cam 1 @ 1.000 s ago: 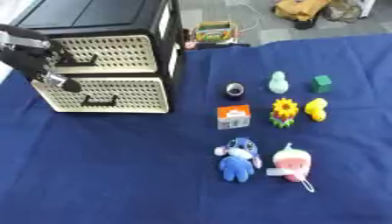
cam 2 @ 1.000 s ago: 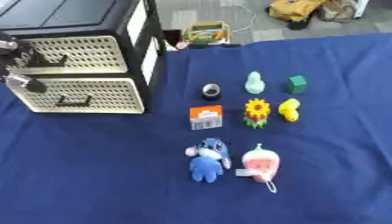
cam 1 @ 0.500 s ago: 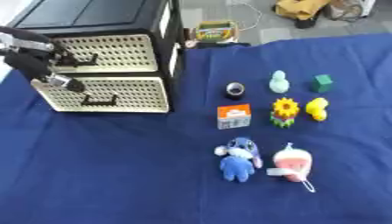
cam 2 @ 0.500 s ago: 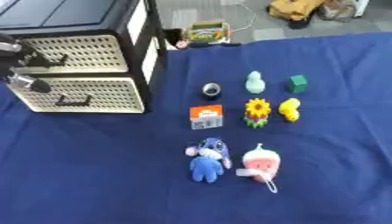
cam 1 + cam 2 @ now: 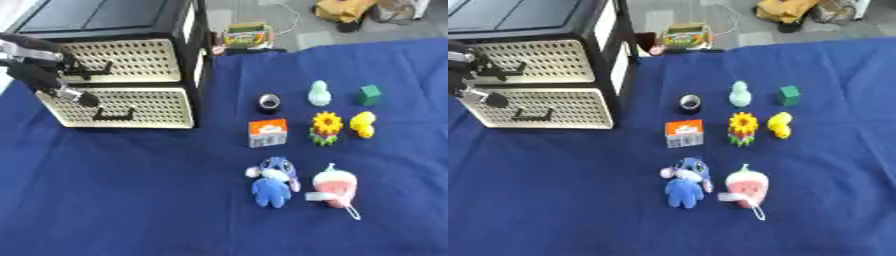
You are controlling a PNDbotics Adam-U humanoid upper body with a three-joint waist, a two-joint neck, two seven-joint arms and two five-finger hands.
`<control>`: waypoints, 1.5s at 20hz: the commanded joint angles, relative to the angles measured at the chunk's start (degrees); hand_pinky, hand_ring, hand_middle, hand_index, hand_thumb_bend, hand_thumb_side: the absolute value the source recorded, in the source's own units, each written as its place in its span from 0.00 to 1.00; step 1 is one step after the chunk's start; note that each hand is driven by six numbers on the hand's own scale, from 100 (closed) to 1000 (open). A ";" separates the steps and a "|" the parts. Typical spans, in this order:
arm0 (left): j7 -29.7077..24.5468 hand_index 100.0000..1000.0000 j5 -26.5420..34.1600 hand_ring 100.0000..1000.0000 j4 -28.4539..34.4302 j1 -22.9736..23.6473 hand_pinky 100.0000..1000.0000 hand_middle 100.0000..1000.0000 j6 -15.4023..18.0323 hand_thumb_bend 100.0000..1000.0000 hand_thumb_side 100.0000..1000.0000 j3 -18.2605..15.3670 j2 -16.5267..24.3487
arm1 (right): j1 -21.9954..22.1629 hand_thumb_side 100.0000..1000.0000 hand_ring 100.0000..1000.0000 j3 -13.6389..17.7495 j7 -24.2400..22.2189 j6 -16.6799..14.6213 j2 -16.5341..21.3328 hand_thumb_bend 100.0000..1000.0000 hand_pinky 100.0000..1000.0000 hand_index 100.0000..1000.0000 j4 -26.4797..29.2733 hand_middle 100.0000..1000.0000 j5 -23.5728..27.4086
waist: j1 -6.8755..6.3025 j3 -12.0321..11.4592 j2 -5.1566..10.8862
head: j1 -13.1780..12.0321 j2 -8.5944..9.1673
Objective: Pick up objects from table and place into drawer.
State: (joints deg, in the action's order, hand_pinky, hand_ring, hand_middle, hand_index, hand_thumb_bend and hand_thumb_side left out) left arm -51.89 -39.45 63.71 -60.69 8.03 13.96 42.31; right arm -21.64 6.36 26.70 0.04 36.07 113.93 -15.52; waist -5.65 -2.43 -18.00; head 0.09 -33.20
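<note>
The left hand (image 5: 39, 75) is at the far left, against the front of the drawer cabinet (image 5: 122, 30), level with the upper drawer (image 5: 118, 61) and just left of its black handle (image 5: 94, 70). Its fingers are curled; whether they hold the handle cannot be told. The lower drawer (image 5: 122, 107) is closed. Well apart, to the right on the blue cloth (image 5: 131, 200), lie a tape roll (image 5: 269, 102), orange box (image 5: 268, 133), sunflower toy (image 5: 326, 128), yellow duck (image 5: 361, 124), green cube (image 5: 370, 94), pale green figure (image 5: 319, 93), blue plush (image 5: 272, 181) and pink plush (image 5: 334, 184).

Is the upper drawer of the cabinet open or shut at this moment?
Shut. The upper drawer sits flush in the cabinet; the left hand is at its front.
</note>
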 commanded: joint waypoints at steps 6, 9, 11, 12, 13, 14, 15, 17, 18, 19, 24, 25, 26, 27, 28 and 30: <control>-0.08 0.87 1.40 0.00 4.52 2.48 0.00 0.00 -0.19 0.65 0.84 0.38 4.41 | -0.52 0.96 0.64 0.80 0.12 0.11 0.91 0.00 0.65 0.76 0.66 0.56 0.00 | 0.55 -0.45 1.48 | 0.44 -0.27; -0.08 0.86 2.42 0.00 5.96 3.59 0.00 0.00 -0.61 0.64 0.84 0.41 5.21 | -0.59 0.96 0.64 0.88 0.19 0.09 0.84 0.00 0.65 0.76 0.66 0.56 0.03 | 0.69 -0.50 1.55 | 0.66 -0.40; -0.08 0.86 3.09 0.00 7.17 4.43 0.00 0.00 -0.67 0.64 0.84 0.57 5.76 | -0.66 0.96 0.64 0.93 0.27 0.08 0.80 0.00 0.65 0.76 0.66 0.56 0.09 | 0.79 -0.49 1.59 | 0.91 -0.52; -0.08 0.86 3.40 0.00 7.85 4.84 0.00 0.00 -0.68 0.64 0.84 0.69 6.03 | -0.71 0.96 0.64 0.93 0.29 0.06 0.79 0.00 0.65 0.76 0.66 0.56 0.13 | 0.87 -0.48 1.59 | 1.01 -0.57; -0.08 0.85 3.72 0.00 8.55 5.21 0.00 0.00 -0.71 0.64 0.84 0.77 6.28 | -0.75 0.96 0.64 0.93 0.30 0.04 0.79 0.00 0.65 0.76 0.66 0.56 0.16 | 0.93 -0.47 1.59 | 1.06 -0.61; -0.08 0.85 4.12 0.00 9.39 5.64 0.00 0.00 -0.75 0.63 0.85 0.79 6.56 | -0.79 0.96 0.64 0.96 0.35 0.03 0.77 0.00 0.65 0.76 0.66 0.56 0.17 | 1.02 -0.45 1.60 | 1.09 -0.64; -0.08 0.85 4.51 0.00 10.24 6.09 0.00 0.00 -0.85 0.63 0.85 0.78 6.87 | -0.81 0.96 0.64 0.99 0.39 0.02 0.76 0.00 0.65 0.76 0.66 0.56 0.18 | 1.08 -0.44 1.60 | 1.10 -0.64; -0.08 0.85 5.20 0.00 11.91 6.94 0.00 0.00 -1.12 0.63 0.85 0.78 7.50 | -0.83 0.96 0.64 1.05 0.50 0.02 0.75 0.00 0.65 0.76 0.66 0.56 0.18 | 1.19 -0.44 1.60 | 1.10 -0.64; -0.08 0.85 5.59 0.00 12.86 7.45 0.00 0.00 -1.21 0.63 0.85 0.81 7.86 | -0.85 0.96 0.64 1.08 0.55 0.03 0.71 0.00 0.65 0.76 0.66 0.56 0.18 | 1.26 -0.47 1.61 | 1.08 -0.64; -0.08 0.84 5.99 0.00 13.82 7.97 0.00 0.00 -1.32 0.63 0.85 0.81 8.21 | -0.86 0.96 0.64 1.10 0.60 0.04 0.68 0.00 0.65 0.76 0.66 0.56 0.18 | 1.34 -0.50 1.62 | 1.07 -0.63; -0.08 0.84 7.65 0.00 17.73 10.12 0.00 0.00 -2.39 0.62 0.85 0.60 9.64 | -0.93 0.96 0.64 1.19 0.78 0.08 0.58 0.00 0.65 0.76 0.66 0.56 0.15 | 1.60 -0.57 1.62 | 1.00 -0.50; -0.08 0.84 7.80 0.00 18.08 10.27 0.00 0.00 -2.64 0.62 0.85 0.60 9.75 | -0.94 0.96 0.64 1.19 0.79 0.08 0.58 0.00 0.65 0.76 0.66 0.56 0.14 | 1.61 -0.56 1.62 | 0.99 -0.49; -0.08 0.84 7.92 0.00 18.32 10.37 0.00 0.00 -2.84 0.62 0.85 0.62 9.82 | -0.95 0.96 0.64 1.19 0.79 0.08 0.58 0.00 0.65 0.76 0.66 0.56 0.14 | 1.61 -0.55 1.62 | 0.98 -0.49; -0.08 0.84 8.00 0.00 18.49 10.42 0.00 0.00 -3.01 0.62 0.85 0.63 9.87 | -0.95 0.96 0.64 1.18 0.80 0.08 0.58 0.00 0.65 0.76 0.66 0.56 0.14 | 1.61 -0.55 1.62 | 0.98 -0.49; -0.08 0.84 8.16 0.00 18.99 10.85 0.00 0.00 -2.90 0.63 0.86 0.71 10.14 | -0.94 0.96 0.64 1.27 0.86 0.10 0.51 0.00 0.65 0.76 0.66 0.56 0.14 | 1.80 -0.68 1.62 | 0.97 -0.36; -0.08 0.84 8.46 0.00 21.02 12.39 0.00 0.00 -2.74 0.63 0.86 0.53 11.02 | -0.95 0.96 0.64 1.38 1.00 0.14 0.39 0.00 0.65 0.76 0.66 0.56 0.14 | 2.03 -0.81 1.65 | 0.89 -0.21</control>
State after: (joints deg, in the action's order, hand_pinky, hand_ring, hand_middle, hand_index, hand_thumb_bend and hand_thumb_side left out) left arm -51.95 -31.30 83.29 -47.93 5.39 15.00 50.47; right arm -21.75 7.07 27.44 0.13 35.46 113.93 -15.49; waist -3.79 -3.18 -17.68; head 1.08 -33.69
